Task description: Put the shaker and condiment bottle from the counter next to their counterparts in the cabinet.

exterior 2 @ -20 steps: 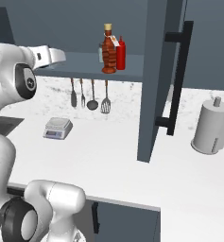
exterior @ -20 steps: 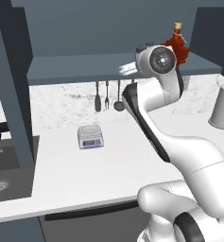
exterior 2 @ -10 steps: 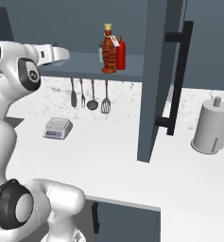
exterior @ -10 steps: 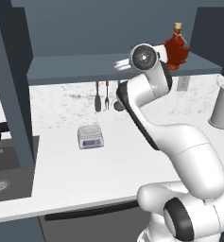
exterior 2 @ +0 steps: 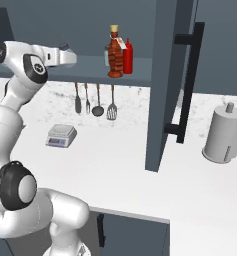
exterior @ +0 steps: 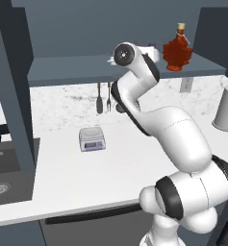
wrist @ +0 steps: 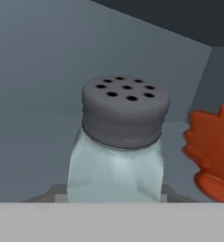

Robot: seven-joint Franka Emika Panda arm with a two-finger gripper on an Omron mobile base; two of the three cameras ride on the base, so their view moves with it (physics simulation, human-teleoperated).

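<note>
The shaker (wrist: 117,142), a pale translucent jar with a grey holed cap, stands upright and very close in the hand view, and my gripper (wrist: 116,194) is not holding it. My gripper (exterior 2: 70,56) hangs at shelf height in front of the slate-blue cabinet (exterior 2: 90,67), left of the condiment bottle (exterior 2: 115,59). That maple-leaf bottle (exterior: 175,49) stands on the shelf board, and its edge (wrist: 211,156) shows to the shaker's right. A slim red squeeze bottle (exterior 2: 128,56) stands right beside it. A small pale jar (exterior 2: 106,55) is partly hidden behind the leaf bottle.
The open cabinet door (exterior 2: 166,85) with a dark handle hangs right of the shelf. On the white counter (exterior: 110,168) sits a small scale (exterior: 92,139). Utensils (exterior 2: 97,100) hang on the backsplash. A paper towel holder (exterior 2: 223,134) stands at the right.
The wrist and upper arm have swung left along the front of the shelf while the hand stays at shelf height. The bottles on the shelf have not moved.
</note>
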